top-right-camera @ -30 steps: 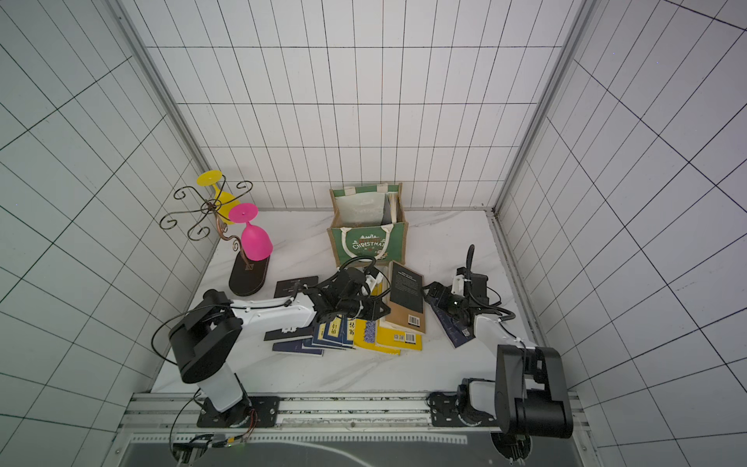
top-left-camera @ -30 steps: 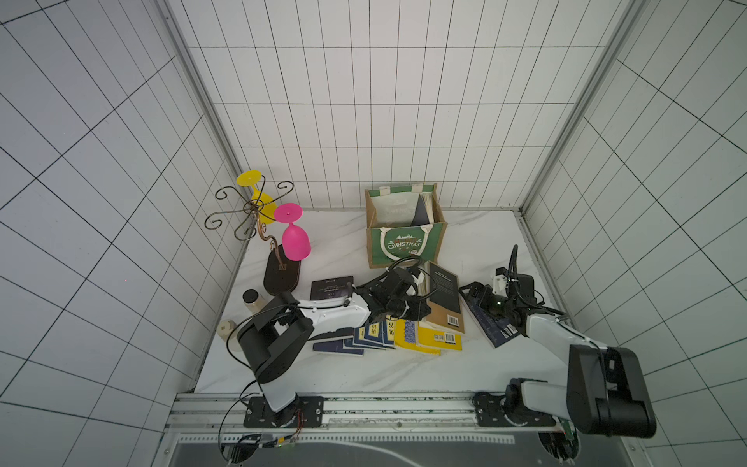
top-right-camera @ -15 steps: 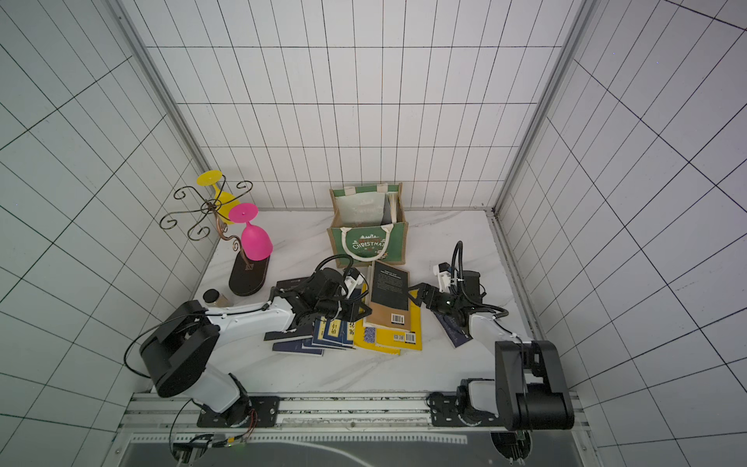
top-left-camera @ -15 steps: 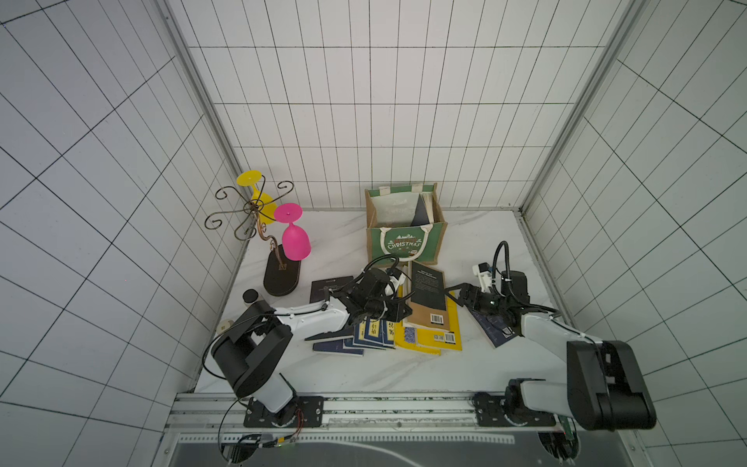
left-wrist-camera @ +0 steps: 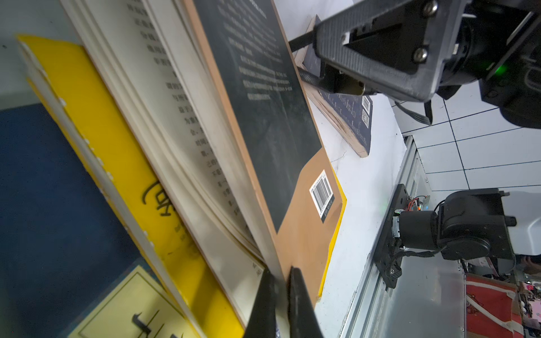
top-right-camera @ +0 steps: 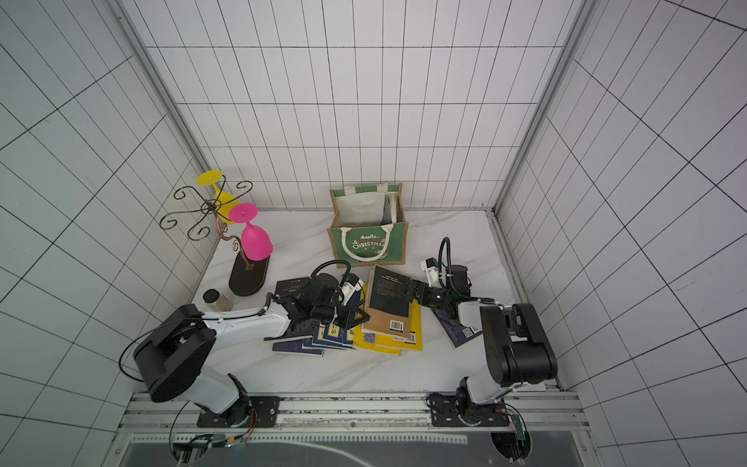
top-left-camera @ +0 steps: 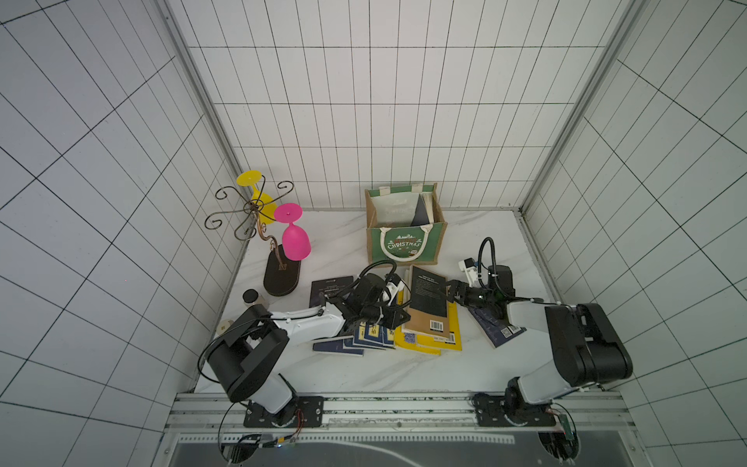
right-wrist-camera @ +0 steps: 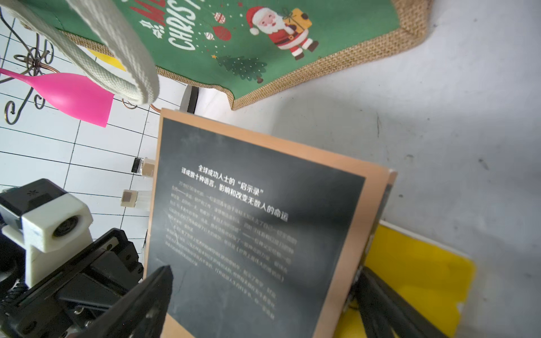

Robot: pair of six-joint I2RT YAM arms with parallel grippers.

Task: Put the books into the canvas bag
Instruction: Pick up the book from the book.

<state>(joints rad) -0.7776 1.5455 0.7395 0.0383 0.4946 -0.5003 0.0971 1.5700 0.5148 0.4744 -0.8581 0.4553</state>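
A tan-and-black book (top-left-camera: 428, 301) (top-right-camera: 390, 301) lies tilted on the yellow books (top-left-camera: 428, 343), its cover lifted and pages fanned. My left gripper (left-wrist-camera: 281, 272) (top-left-camera: 398, 319) is shut on the edge of that cover. On the book's opposite side, my right gripper (right-wrist-camera: 260, 298) (top-left-camera: 450, 291) stands open, one finger (right-wrist-camera: 140, 298) over the cover and another (right-wrist-camera: 380, 301) under the edge. Navy books (top-left-camera: 372, 337) lie under my left arm, a black book (top-left-camera: 329, 289) behind it and another navy book (top-left-camera: 495, 331) under my right arm. The canvas bag (top-left-camera: 434, 246) stands behind, holding a dark book (top-left-camera: 420, 210).
A wire rack on a dark oval base (top-left-camera: 281, 275) at the back left carries a pink goblet (top-left-camera: 295, 240) and a yellow goblet (top-left-camera: 258, 198). Two small jars (top-left-camera: 252, 297) (top-left-camera: 222, 325) stand by the left wall. Tiled walls close in three sides.
My left gripper has shifted the tan-and-black book leftward. My right gripper has moved left to the book's edge and now straddles it.
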